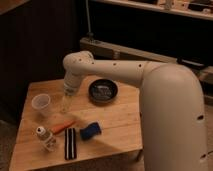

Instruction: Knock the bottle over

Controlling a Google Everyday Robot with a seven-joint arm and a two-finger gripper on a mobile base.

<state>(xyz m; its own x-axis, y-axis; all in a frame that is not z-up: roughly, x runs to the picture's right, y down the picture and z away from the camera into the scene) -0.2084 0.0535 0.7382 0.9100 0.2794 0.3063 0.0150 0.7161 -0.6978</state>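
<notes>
Gripper [65, 101], open or closed impossible to tell, hangs low over the table [115, 120], behind and to the right of the bottle [45, 136], which appears to stand upright near the front-left corner. A clean knock likely means crossing above the carrot [62, 127], just right of the bottle, and striking the upper body leftward, clear of the cup [41, 104] standing behind the bottle. Bare wood left of the bottle is narrow and the front edge runs close before it, so a hard shove risks sending it off the table.
</notes>
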